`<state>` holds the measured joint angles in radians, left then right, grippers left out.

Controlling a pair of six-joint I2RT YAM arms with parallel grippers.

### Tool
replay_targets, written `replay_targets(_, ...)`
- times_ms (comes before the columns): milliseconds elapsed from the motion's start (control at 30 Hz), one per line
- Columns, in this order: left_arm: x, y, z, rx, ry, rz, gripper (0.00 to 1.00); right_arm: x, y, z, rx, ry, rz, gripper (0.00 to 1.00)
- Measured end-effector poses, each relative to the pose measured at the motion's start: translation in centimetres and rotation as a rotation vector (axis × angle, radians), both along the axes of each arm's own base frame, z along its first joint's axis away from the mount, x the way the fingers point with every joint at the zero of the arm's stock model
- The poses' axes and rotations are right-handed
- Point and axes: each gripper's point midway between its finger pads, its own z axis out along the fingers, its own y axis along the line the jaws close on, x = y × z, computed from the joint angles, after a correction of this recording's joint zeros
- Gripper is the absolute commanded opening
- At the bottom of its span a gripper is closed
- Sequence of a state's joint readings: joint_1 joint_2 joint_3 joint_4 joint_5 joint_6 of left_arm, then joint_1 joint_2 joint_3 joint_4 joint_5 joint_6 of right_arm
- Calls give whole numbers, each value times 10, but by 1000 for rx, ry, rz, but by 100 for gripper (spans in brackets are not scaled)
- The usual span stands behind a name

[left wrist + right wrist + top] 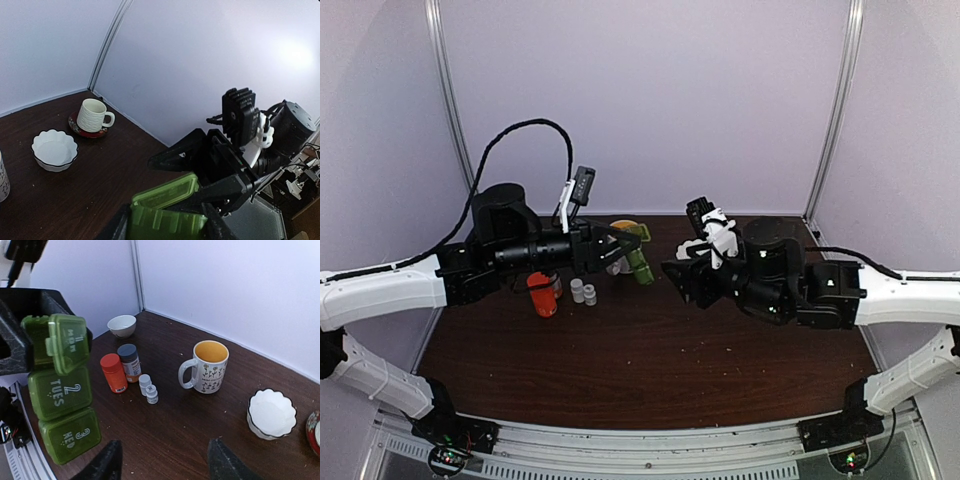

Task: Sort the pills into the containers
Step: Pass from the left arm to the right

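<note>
The translucent green pill box (62, 400), its three compartments marked MON, TUES and WED, hangs clamped in the left gripper (625, 252) above the desk's (200, 430) back middle. Its MON lid is open and its long axis runs roughly up and down. The right gripper (165, 462) faces it, spread and empty.

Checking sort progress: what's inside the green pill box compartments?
No pills visible. On the pill box, the MON lid is up but screens its compartment; TUES lid and WED lid are shut, hiding their contents.
</note>
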<state>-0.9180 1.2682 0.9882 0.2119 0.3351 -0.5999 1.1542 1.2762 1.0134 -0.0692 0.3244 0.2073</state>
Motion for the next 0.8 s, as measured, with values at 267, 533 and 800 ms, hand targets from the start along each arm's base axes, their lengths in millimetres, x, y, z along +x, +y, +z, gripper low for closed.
replay_targets(267,-13,-4,10,-36,-24,-77,22,-26,10,33,196,56,289,90)
replay_targets(533,-23,-6,13,-44,-36,-138,22,-62,32,34,250,149,523,81)
replay_targets(800,-33,-8,19,-65,-52,-199,22,-64,45,18,247,251,589,48)
